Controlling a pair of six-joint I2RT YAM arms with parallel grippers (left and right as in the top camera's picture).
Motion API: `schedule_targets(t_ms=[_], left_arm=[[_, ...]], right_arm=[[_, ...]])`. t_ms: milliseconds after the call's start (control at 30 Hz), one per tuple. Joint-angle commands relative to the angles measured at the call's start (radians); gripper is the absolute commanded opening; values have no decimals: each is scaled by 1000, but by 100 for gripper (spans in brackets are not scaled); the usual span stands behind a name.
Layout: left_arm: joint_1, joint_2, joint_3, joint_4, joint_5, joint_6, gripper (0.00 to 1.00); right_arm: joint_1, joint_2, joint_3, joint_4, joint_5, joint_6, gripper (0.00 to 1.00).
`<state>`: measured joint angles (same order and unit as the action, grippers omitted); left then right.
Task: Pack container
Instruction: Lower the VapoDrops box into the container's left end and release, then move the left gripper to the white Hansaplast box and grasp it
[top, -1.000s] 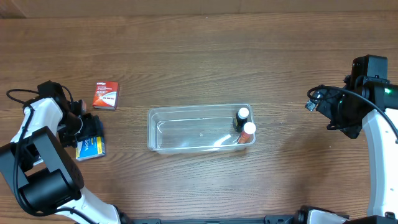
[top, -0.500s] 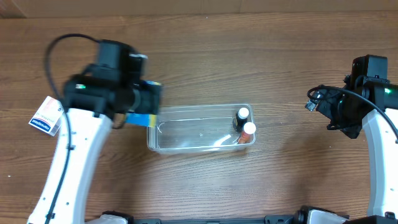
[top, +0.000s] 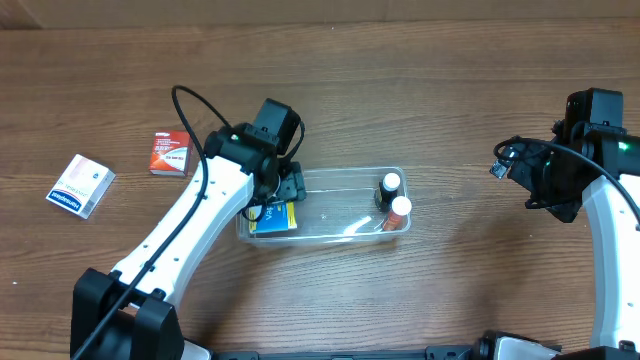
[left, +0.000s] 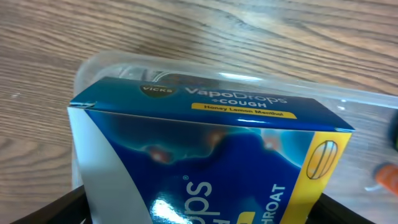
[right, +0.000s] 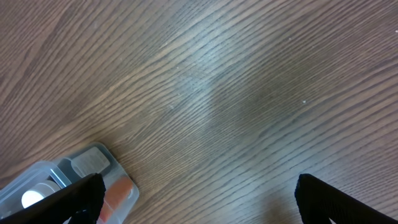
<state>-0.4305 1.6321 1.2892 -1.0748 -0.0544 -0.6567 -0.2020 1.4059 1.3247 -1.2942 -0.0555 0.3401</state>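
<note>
The clear plastic container (top: 335, 172) sits mid-table. At its right end stand a black bottle (top: 389, 186) and an orange bottle (top: 398, 210), both white-capped. My left gripper (top: 283, 195) is over the container's left end, opening around a blue Vicks cough-drop box (top: 274, 219) that is still above the bin. In the left wrist view the blue box (left: 211, 155) fills the frame between my fingers (left: 202, 214), with the container rim (left: 112, 61) behind it. My right gripper (right: 208, 199) is open and empty over bare wood, right of the container's corner (right: 59, 171).
A red box (top: 171, 153) and a white-and-blue box (top: 80, 185) lie on the wooden table left of the container. The right arm (top: 560, 170) hangs at the far right edge.
My left arm has carried the blue box from the table's far left over to the container and has it above the left end. The right arm has not moved.
</note>
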Motion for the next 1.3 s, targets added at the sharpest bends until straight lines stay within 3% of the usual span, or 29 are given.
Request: schedule_targets(t_ms=[0, 300, 500, 600, 667, 700, 733, 767, 833, 867, 900, 967, 1000, 1100, 1267], left_arm=[[0, -1, -64, 31, -26, -39, 86], [0, 0, -111, 78, -35, 32, 92], [0, -1, -105, 87, -62, 113, 89], [0, -31, -13, 45, -97, 171, 90], [5, -96, 129, -68, -220, 203, 100], [21, -126, 183, -116, -257, 229, 100], [52, -158, 229, -153, -269, 302, 100], [146, -208, 261, -178, -271, 466, 100], [375, -248, 261, -177, -251, 612, 100], [505, -246, 261, -173, -180, 736, 100], [672, -232, 254, -154, -12, 898, 100], [839, -196, 250, -95, 175, 949, 100], [917, -159, 250, -52, 197, 949, 100], [1022, -31, 250, 20, 193, 1015, 100], [1025, 198, 250, 116, 46, 1151, 100]], right_arm=[[1, -3, 1, 2, -7, -1, 100], [1, -3, 1, -2, -7, -1, 100], [1, -3, 1, -2, -7, -1, 100], [1, -3, 1, -2, -7, -1, 100], [1, -3, 1, -2, -7, -1, 100], [1, -3, 1, -2, -7, -1, 100], [1, -3, 1, -1, -7, -1, 100], [1, -3, 1, -1, -7, -1, 100], [1, -3, 1, -1, -7, -1, 100], [1, -3, 1, -1, -7, -1, 100], [1, -3, 1, -1, -7, -1, 100], [1, -3, 1, 0, -7, -1, 100], [1, -3, 1, 1, -7, -1, 100], [1, -3, 1, 1, -7, -3, 100], [1, -3, 1, 3, -6, -24, 100]])
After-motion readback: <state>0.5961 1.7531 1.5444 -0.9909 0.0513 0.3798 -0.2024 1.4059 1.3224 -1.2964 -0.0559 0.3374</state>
